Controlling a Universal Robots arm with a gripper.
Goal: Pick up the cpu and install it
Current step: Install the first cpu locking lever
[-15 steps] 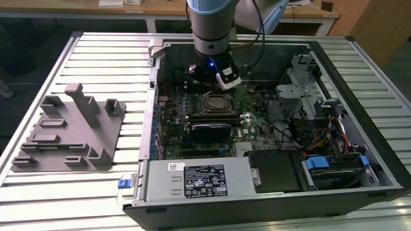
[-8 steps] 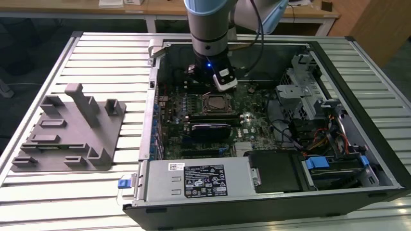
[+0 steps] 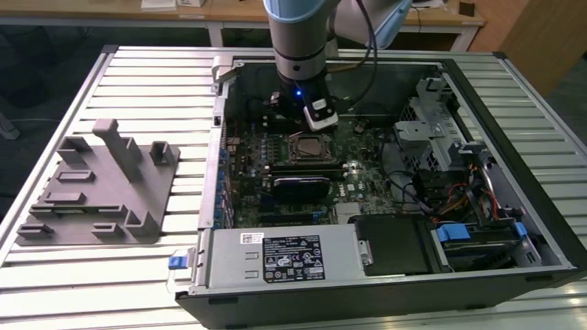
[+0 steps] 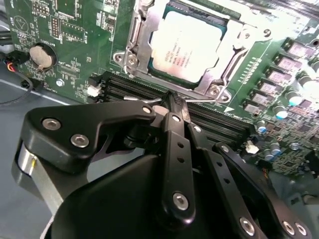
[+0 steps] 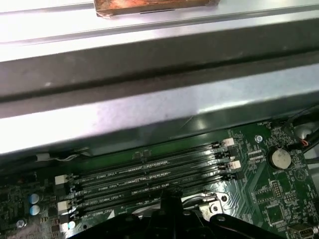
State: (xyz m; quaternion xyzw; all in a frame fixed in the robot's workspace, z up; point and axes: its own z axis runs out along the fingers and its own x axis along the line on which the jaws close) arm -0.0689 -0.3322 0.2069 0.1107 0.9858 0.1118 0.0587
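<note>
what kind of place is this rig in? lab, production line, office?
Most likely a robotics lab or test bench: an open desktop PC case lies on a slatted aluminium table, a grey fixture tray sits beside it, and wooden desks stand behind.

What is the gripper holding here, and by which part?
Nothing visible. The gripper is shut beside the thin metal lever; the cpu lies in the socket, apart from the gripper.
</note>
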